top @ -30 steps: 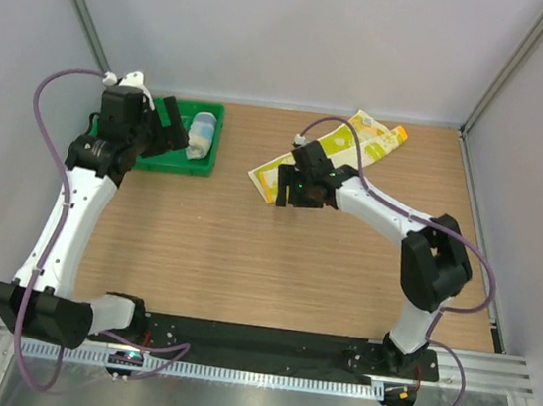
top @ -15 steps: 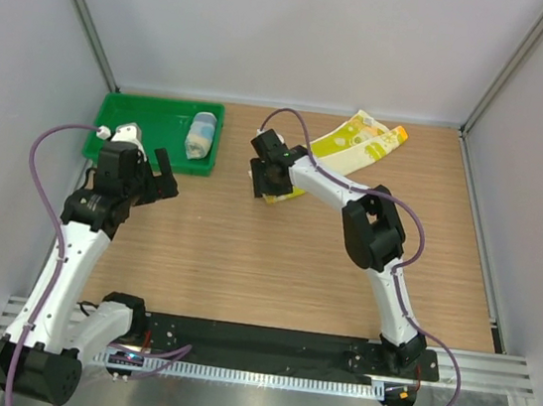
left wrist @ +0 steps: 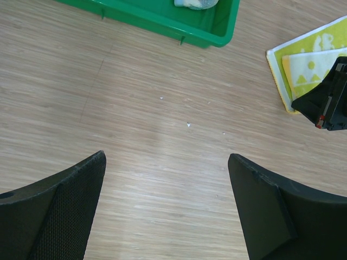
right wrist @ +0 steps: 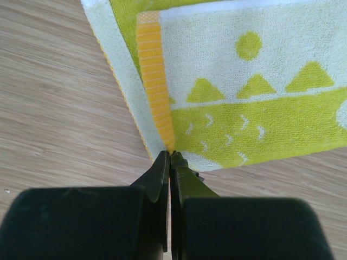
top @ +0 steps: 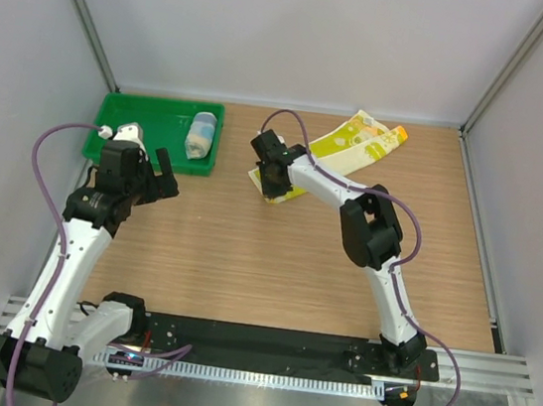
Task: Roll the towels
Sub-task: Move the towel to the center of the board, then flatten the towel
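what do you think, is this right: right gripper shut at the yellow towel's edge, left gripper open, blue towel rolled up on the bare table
Not quite. The blue towel is in the wrong place: it lies rolled in the green tray, as the top external view shows. The rest holds: the right gripper is shut at the yellow towel's edge, and the left gripper is open.

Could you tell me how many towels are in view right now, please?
2: a rolled blue-white towel in the green tray, and a yellow-green towel flat on the table.
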Available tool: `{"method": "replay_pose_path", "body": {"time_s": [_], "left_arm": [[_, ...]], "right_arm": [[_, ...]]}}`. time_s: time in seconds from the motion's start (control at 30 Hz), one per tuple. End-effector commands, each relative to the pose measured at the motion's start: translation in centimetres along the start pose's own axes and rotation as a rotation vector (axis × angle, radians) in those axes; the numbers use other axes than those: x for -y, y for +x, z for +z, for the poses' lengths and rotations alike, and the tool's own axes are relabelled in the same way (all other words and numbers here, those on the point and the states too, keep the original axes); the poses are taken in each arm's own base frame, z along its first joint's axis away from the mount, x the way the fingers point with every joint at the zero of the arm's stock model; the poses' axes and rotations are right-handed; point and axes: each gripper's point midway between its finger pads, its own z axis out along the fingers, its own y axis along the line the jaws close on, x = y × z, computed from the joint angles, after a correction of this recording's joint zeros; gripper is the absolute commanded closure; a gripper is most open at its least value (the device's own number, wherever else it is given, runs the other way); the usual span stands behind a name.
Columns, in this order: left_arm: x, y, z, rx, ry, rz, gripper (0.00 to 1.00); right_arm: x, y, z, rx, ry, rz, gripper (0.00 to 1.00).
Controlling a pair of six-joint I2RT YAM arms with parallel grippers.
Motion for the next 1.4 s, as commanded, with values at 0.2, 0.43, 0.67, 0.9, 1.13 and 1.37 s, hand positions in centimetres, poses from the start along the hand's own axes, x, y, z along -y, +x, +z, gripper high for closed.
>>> {"method": "replay_pose_path", "body": {"time_s": [0.2,0.43,0.67,0.9,1.13,1.37], "left_arm": [[0.2,-1.0,-0.1,0.045,0.013,0.014,0.08],[0.3,-1.0,-0.1,0.047,0.013,0.022,0.11],[1.1,-0.8,0.0,0.041,0.043,0.044,0.18],[6.7,3.7,0.7,-0.115,0.122,0.130,0.25],[13.8,9.9,3.6,-0.221,0.215,0.134,0.33],[15.8,12.4,8.8,-0.267,0.134,0.151,0.51]], "right_arm": [[-0.8,-2.4,-6.4,0.206,-0.119,0.238,0.99],[-5.7,2.5,-12.2,0.404,-0.347,0.619,0.99],[-4.0,8.1,-13.4,0.412,-0.247,0.538,0.19],[6.2,7.8,-20.6,0.619,0.026,0.497,0.09],[9.1,8.6,-22.5,0.637,0.062,0.499,0.09],[10.4,10.9,-22.3,0.599,0.080,0.493,0.10]]}}
